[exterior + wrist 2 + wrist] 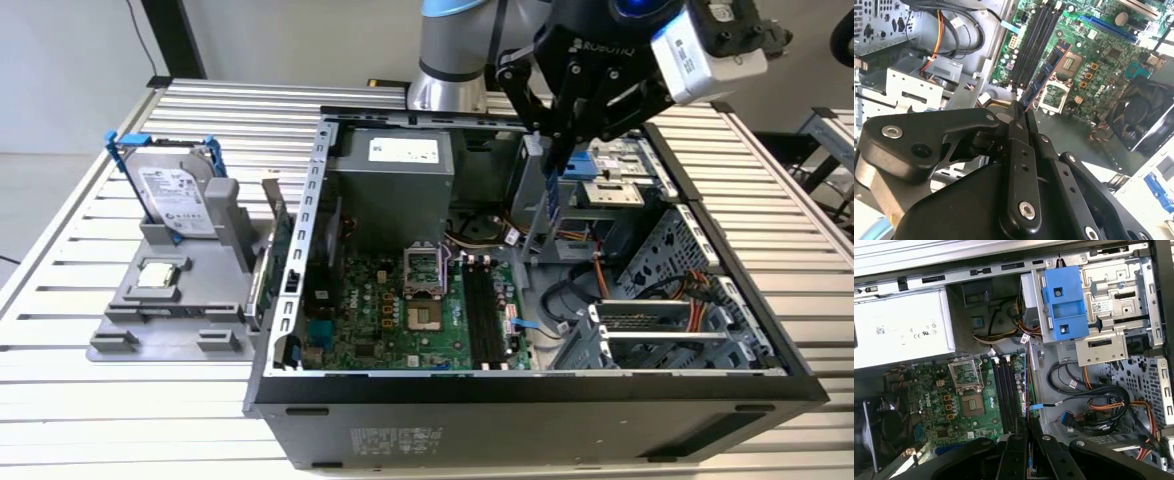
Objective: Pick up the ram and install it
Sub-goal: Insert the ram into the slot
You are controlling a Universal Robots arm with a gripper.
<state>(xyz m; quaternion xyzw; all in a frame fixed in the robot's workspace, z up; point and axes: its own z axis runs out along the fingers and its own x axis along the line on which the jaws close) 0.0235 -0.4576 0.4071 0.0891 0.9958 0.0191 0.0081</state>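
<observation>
- Gripper: fingers closed on the ram, gripping its upper end.
- Ram: upright over the open computer case, above the motherboard, near the black slots.

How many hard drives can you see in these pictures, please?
1: a silver, blue-framed hard drive stands upright on the grey stand, at the exterior view's left. The computer case may hide others.
</observation>
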